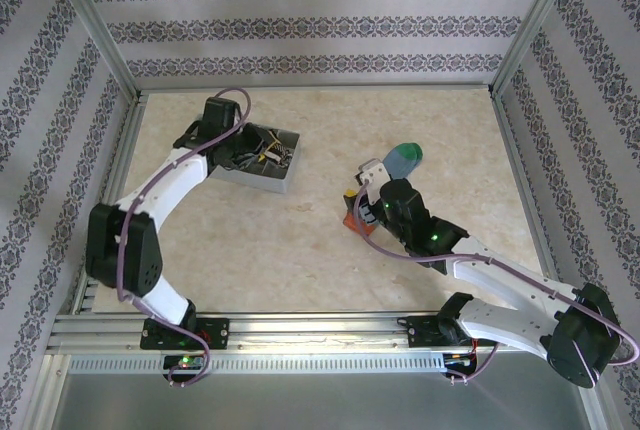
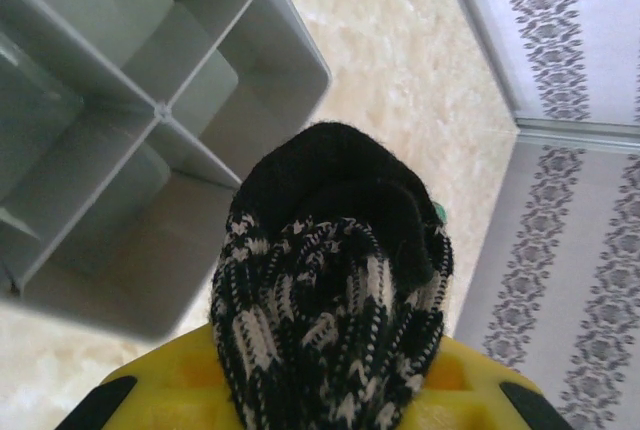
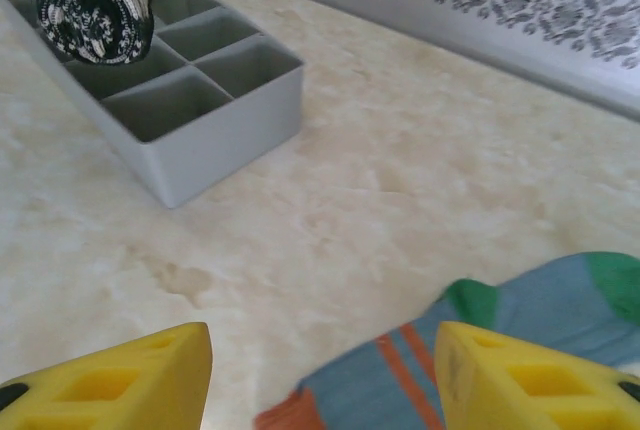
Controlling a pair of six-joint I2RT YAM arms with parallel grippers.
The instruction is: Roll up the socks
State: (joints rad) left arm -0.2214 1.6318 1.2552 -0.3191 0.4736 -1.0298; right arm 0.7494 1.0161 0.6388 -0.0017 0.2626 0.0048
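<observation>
Left gripper: narrow, clamped on the striped sock, which is bunched into a rounded black-and-white bundle between the yellow fingers. You hold it over the grey tray, above the dividers and not touching them. You cannot tell which compartment lies beneath it.

Right gripper: wide, holding nothing. Its two yellow fingers stand either side of the blue-grey sock, well above the table.

That sock lies flat, well apart from the tray, off the tray's right side. Its orange cuff is at the end under your right fingers, and its green toe points away from them.

Room to move: between the tray's right wall and the blue-grey sock you have a broad bare strip of marbled tabletop. Behind the tray the patterned back wall closes the table. The tray sits near the table's left edge, where the left arm curves in over it from the near side. Tray rims are straight and thin, with the corner nearest your right gripper square and exposed.
</observation>
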